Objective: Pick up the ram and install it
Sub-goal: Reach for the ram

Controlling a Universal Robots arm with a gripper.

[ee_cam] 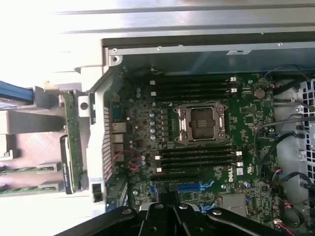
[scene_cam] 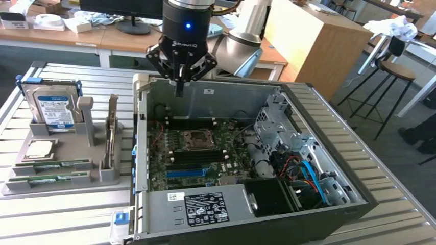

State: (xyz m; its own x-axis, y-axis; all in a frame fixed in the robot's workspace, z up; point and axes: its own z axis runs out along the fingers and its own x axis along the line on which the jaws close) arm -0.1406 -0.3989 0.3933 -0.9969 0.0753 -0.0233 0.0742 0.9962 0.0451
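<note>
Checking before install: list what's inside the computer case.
Motherboard with empty processor socket, black memory slots, cables, drive cage. The labelled metal cover hides whatever is beneath.

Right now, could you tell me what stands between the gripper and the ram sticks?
In the exterior view, the computer case's side wall and an upright card in the holder stand between the gripper and the ram sticks.

Exterior view: bright, even room light; soft sheen on the slatted metal table (scene_cam: 68, 209); deep shadow in the front corner of the computer case (scene_cam: 225, 99); blue indicator lamp (scene_cam: 187, 25) glowing on my wrist.
Wrist view: table surface blown out to white beside the case; motherboard (ee_cam: 197, 128) evenly lit; my gripper (ee_cam: 167, 209) a dark silhouette.
</note>
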